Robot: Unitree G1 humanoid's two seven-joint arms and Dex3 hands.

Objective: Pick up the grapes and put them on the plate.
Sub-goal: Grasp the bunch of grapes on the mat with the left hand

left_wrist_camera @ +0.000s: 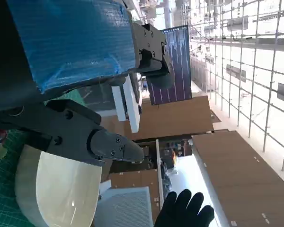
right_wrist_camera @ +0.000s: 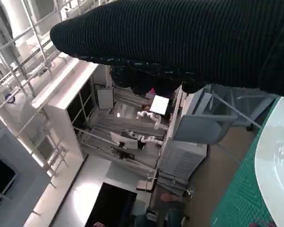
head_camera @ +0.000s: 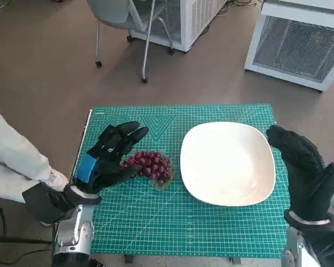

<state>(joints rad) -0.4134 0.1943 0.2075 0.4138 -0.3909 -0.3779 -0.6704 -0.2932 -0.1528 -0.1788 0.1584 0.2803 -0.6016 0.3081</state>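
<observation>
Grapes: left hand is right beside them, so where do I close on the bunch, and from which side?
Close around the middle of the grapes, coming from above on the left hand's own side. The bunch is a low, lumpy heap lying flat on the mat, and the plate crowds its other side.

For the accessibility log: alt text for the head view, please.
The left hand reaches over a bunch of dark red grapes on a green cutting mat, beside an empty white plate. The gloved right hand hovers at the plate's right edge.
</observation>
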